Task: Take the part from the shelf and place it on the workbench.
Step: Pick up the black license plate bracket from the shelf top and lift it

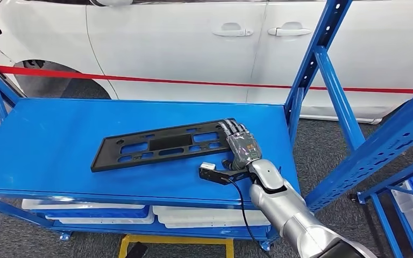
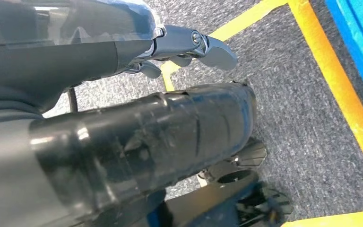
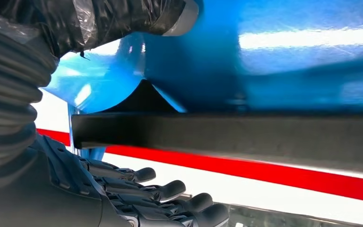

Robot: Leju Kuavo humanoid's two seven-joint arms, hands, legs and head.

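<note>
The long black part (image 1: 164,145), a flat panel with cut-out slots, lies flat on the blue shelf (image 1: 48,145), slightly askew, its right end under the right hand (image 1: 239,145). That hand lies palm-down with its fingers (image 1: 231,128) stretched over the part's end and the thumb beside the near edge; in the right wrist view the fingers (image 3: 170,189) are apart and not closed around the part (image 3: 227,137), so the hand is released. The left hand (image 2: 189,45) hangs over grey carpet (image 2: 302,118) with yellow floor tape (image 2: 340,99); whether it is clenched I cannot tell.
</note>
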